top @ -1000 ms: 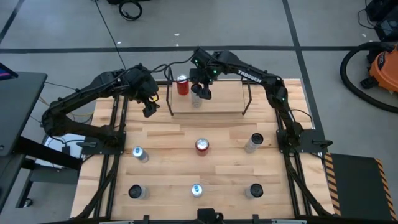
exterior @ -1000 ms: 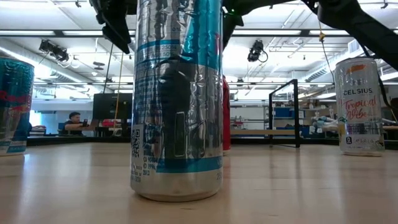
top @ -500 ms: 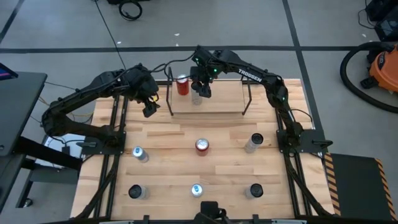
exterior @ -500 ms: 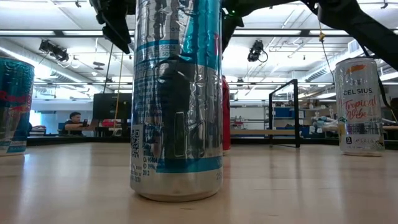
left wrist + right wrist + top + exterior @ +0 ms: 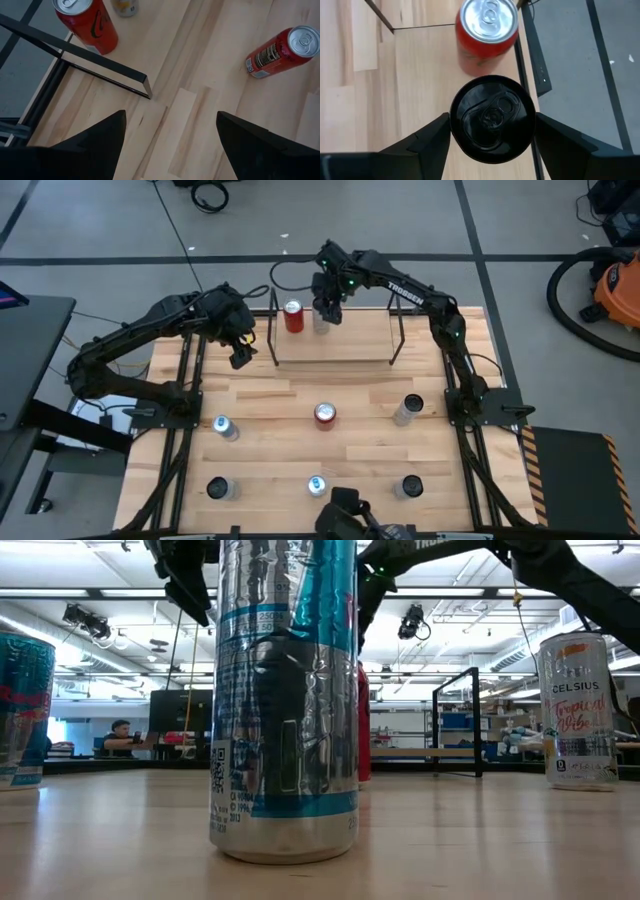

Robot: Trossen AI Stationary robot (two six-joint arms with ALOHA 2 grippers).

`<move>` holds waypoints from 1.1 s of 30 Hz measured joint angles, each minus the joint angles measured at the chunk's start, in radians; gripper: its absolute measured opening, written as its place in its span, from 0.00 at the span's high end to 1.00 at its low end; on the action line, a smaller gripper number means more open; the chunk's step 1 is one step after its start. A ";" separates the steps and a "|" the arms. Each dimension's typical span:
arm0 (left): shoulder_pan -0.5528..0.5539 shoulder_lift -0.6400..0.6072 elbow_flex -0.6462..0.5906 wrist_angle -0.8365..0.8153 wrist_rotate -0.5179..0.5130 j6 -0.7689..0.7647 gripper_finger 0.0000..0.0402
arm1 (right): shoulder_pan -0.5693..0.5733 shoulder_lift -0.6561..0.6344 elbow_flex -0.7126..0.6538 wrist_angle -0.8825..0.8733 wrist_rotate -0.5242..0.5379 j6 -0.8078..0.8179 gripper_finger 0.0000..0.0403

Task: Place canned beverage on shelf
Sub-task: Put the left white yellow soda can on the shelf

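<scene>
My right pincer hangs over the back of the shelf, pointing down at a slant. Its two dark fingers press against opposite sides of a dark-topped can. I read that as a pinch on the can, as the fingers' inner edges meet its round outline with no gap visible.

The shelf board lies directly beneath the pincer, with its thin black rods standing out to both sides. Ahead of the pincer, well apart from it, the table carries more cans standing loose.

A red can stands upright on the board just beside the pincer, close to the held can but not touching it.

The held can sits squarely between my fingers. Its long axis is upright, so I look down on its pull tab. I cannot tell whether its base already rests on the board or hangs just above it. I judge that the next move turns on that vertical gap alone.

My left pincer waits off to the side beyond the red can, past the shelf's end. Its fingers are spread with nothing between them. The right arm is plainly the nearer one.
</scene>
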 joint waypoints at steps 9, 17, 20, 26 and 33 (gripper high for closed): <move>0.000 0.000 0.000 0.009 0.000 0.000 0.22 | -0.008 -0.002 -0.018 0.017 0.003 -0.001 0.33; 0.000 0.000 0.000 0.008 0.000 0.000 0.22 | -0.020 -0.010 -0.058 0.049 -0.002 -0.001 0.33; 0.000 0.000 0.000 0.008 0.000 0.000 0.22 | -0.023 -0.010 -0.059 0.049 -0.005 0.000 0.33; 0.000 0.000 0.000 0.008 0.000 0.000 0.22 | -0.027 -0.008 -0.060 0.050 -0.005 0.000 0.31; 0.000 0.000 0.000 0.008 0.000 0.000 0.22 | -0.024 0.007 -0.068 0.047 0.029 -0.002 0.23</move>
